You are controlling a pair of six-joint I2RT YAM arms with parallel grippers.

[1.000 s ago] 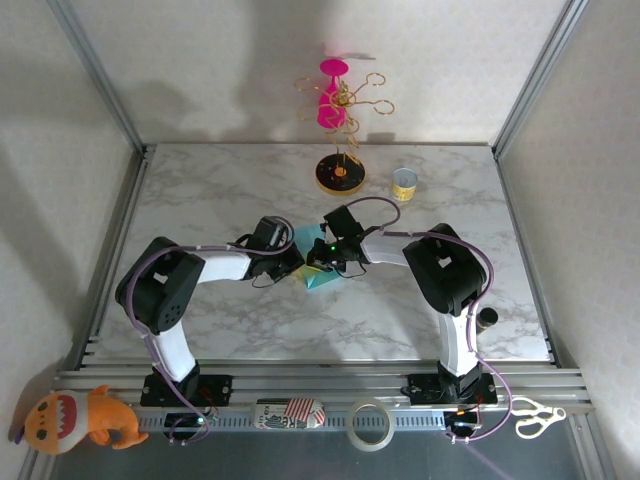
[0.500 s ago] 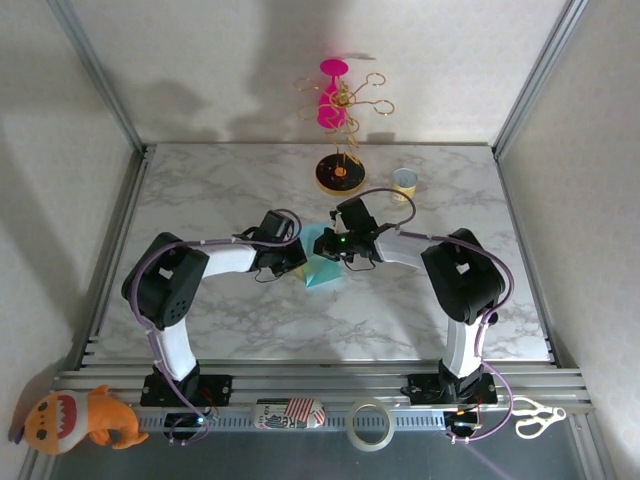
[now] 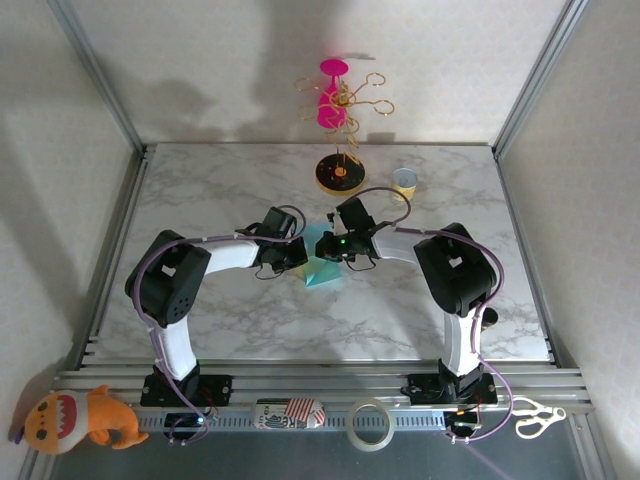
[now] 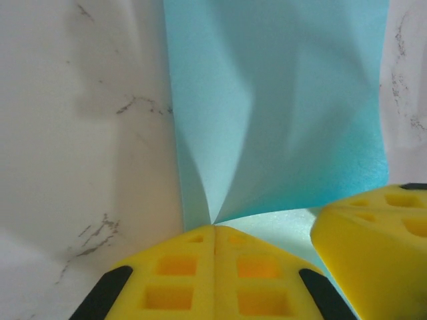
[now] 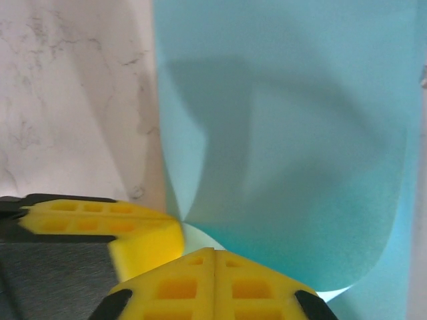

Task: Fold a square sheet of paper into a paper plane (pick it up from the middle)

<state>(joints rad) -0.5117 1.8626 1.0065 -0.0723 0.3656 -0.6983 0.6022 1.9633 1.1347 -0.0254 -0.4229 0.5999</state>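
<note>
- the square sheet of paper (image 3: pixel 322 275) sits at the middle of the marble counter (image 3: pixel 200 190), between the 2 arms, plain teal and partly lifted, so it bulges rather than lying flat.
- the left fingers (image 3: pixel 297 263) reach in from 9 o'clock of the sheet; in the left wrist view the left fingers (image 4: pixel 215 235) are pressed tight together on an edge of the paper (image 4: pixel 280 113), and creases fan out from the pinch.
- the right fingers (image 3: pixel 323 252) come in from 2 o'clock; in the right wrist view the right fingers (image 5: pixel 213 257) are likewise closed flat on the paper (image 5: pixel 287 133), which curls up and away from them.
- the 2 pairs of yellow tips are just beside each other: the right fingers (image 4: pixel 373 227) show at 4 o'clock of the left wrist view, the left fingers (image 5: pixel 100 223) at 8 o'clock of the right wrist view.
- a small yellow cup (image 3: pixel 404 183) stands upright at 1 o'clock of the sheet, well apart; whether anything is in it cannot be told.
- a gold wire stand (image 3: pixel 340 175) on a round black-and-yellow base is at 12 o'clock, with a pink goblet (image 3: pixel 332 95) hung on it.
- on the near rail lie an orange plush toy (image 3: pixel 75 418), a roll of tape (image 3: pixel 368 424) and scissors (image 3: pixel 535 417).
</note>
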